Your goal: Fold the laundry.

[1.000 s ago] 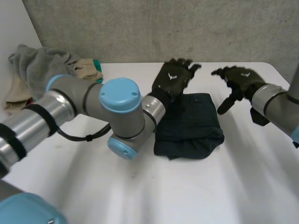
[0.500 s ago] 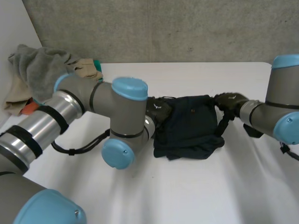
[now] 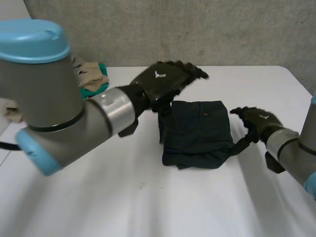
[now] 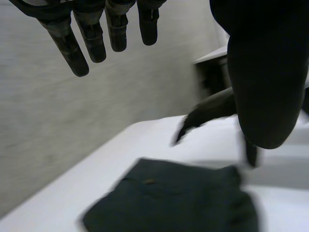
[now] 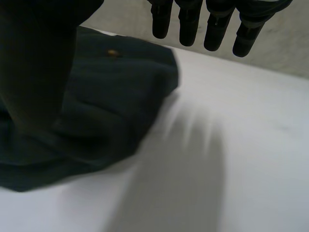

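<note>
A dark navy garment (image 3: 197, 133) lies folded into a rough square on the white table (image 3: 148, 202). My left hand (image 3: 165, 81) hovers open over its far left corner, fingers straight and holding nothing. In the left wrist view its fingers (image 4: 82, 43) and thumb (image 4: 263, 82) spread apart above the garment (image 4: 178, 203). My right hand (image 3: 257, 120) is open beside the garment's right edge, thumb pointing down toward the cloth. In the right wrist view its fingers (image 5: 207, 24) are straight, and the thumb (image 5: 38, 72) is over the garment (image 5: 111, 106).
A pile of beige and teal laundry (image 3: 91, 76) sits at the table's back left. A grey concrete wall (image 3: 197, 29) runs behind the table. My left arm (image 3: 59, 108) crosses the left side. In the left wrist view, the right hand (image 4: 212, 108) appears beyond the garment.
My left hand rose from the garment's left edge to above its far left corner. My right hand slid from the far right corner nearer along the right edge. The garment stayed put.
</note>
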Robot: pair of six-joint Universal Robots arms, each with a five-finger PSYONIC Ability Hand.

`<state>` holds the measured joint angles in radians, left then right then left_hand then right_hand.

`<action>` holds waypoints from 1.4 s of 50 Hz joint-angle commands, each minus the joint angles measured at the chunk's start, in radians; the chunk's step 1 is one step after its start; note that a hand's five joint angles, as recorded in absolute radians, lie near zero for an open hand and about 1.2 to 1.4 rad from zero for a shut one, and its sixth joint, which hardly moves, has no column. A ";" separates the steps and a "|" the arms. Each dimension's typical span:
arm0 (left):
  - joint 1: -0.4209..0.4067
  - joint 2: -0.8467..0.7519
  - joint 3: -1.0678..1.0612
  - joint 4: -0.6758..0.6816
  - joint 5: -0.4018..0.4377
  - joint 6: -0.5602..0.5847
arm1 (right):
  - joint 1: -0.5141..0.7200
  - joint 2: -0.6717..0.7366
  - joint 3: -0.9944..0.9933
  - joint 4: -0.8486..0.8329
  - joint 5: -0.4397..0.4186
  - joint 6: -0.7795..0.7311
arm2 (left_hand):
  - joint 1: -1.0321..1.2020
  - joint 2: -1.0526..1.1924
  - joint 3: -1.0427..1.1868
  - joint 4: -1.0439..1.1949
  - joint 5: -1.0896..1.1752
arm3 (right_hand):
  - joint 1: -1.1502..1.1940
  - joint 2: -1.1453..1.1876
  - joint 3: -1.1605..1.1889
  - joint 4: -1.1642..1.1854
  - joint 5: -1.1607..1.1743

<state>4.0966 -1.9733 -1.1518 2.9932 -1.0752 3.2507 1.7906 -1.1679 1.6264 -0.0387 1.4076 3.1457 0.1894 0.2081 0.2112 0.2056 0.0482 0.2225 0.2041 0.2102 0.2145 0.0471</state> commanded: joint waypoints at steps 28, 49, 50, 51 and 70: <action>0.036 0.142 -0.167 0.076 0.198 -0.048 | -0.107 0.380 -0.581 -0.127 0.056 -0.002 | 0.001 -0.018 -0.021 -0.016 -0.033 | 1.174 1.192 1.186 1.182 1.175; -0.004 0.096 -0.118 0.085 0.123 -0.048 | -0.428 0.953 -1.484 0.166 0.053 -0.104 | 0.001 -0.018 -0.021 -0.016 -0.033 | -0.048 -0.030 -0.036 -0.040 -0.047; -0.002 0.093 -0.114 0.085 0.120 -0.048 | -0.430 0.952 -1.481 0.171 0.053 -0.105 | -0.002 -0.021 -0.024 -0.018 -0.036 | -0.048 -0.030 -0.036 -0.040 -0.047; -0.002 0.091 -0.112 0.085 0.120 -0.048 | -0.430 0.947 -1.481 0.177 0.053 -0.110 | 0.001 -0.018 -0.021 -0.016 -0.033 | -0.048 -0.030 -0.036 -0.040 -0.047; 0.154 0.057 0.073 0.196 -0.380 -0.077 | -0.352 0.302 -0.834 -0.012 -0.005 -0.223 | 0.009 -0.009 -0.012 -0.007 -0.024 | -0.048 -0.030 -0.036 -0.040 -0.047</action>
<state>4.1378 -1.8881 -1.1567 3.1239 -1.2069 3.1777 1.3798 -0.6002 0.4574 0.1232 1.4416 2.9425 0.1895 0.2081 0.2112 0.2056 0.0482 0.2229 0.2128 0.2108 0.2148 0.0475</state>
